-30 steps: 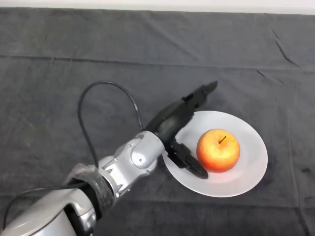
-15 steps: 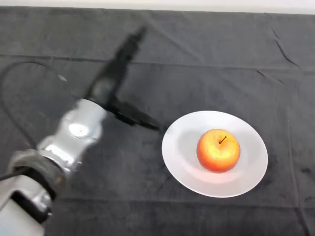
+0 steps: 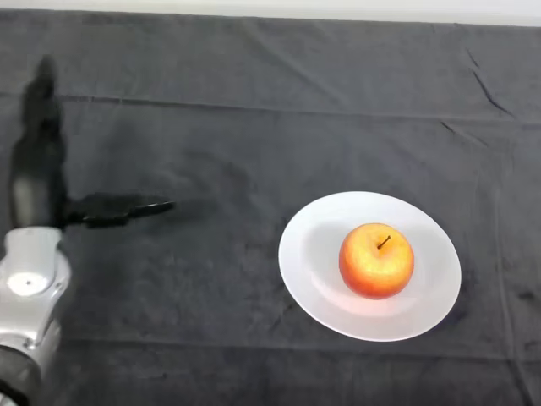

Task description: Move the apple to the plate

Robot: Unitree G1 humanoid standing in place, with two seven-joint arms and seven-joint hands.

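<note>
A red and yellow apple (image 3: 376,260) stands upright, stem up, in the middle of a round white plate (image 3: 317,249) at the right of the table. My left hand (image 3: 35,182) is at the far left, well away from the plate. Its fingers (image 3: 38,101) are straight and point toward the back of the table, and its thumb (image 3: 118,209) sticks out to the right. The hand is open and holds nothing.
The table is covered by a dark grey cloth (image 3: 270,110) with a few creases. A pale strip of wall or floor shows along the far edge.
My left arm has swung from beside the plate far to the left, away from the apple. The apple and plate have stayed in place.
</note>
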